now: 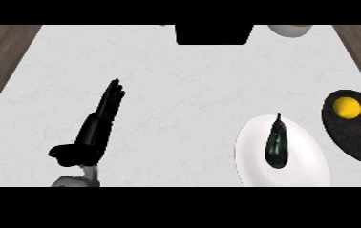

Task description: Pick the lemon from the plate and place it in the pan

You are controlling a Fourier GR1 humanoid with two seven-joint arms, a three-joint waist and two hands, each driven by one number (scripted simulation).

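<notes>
Lemon: small round yellow lemon [345, 107] lies inside the dark round pan [337, 132] at the counter's right edge, in the upper part of its bowl.
Pan: black and shallow, partly cut off by the right border of the head view; no handle shows.
Plate: white oval plate [304, 165] sits just left of the pan, near the lower edge; it holds only a dark green, long eggplant [276, 145], stem pointing away from the robot.
Left hand: black left hand [99, 127] rests at lower left, fingers straight and together, pointing up the counter, open and holding nothing, well apart from plate and pan.
Right hand: not visible.
Counter: pale grey marbled counter top [176, 88], with a black block and a pale bowl at the far edge.
Step in hand, as judged: the lemon appears already placed, so nothing is left to carry.
Doing it well: keep both hands clear of the pan, and avoid brushing the plate nearby.
</notes>
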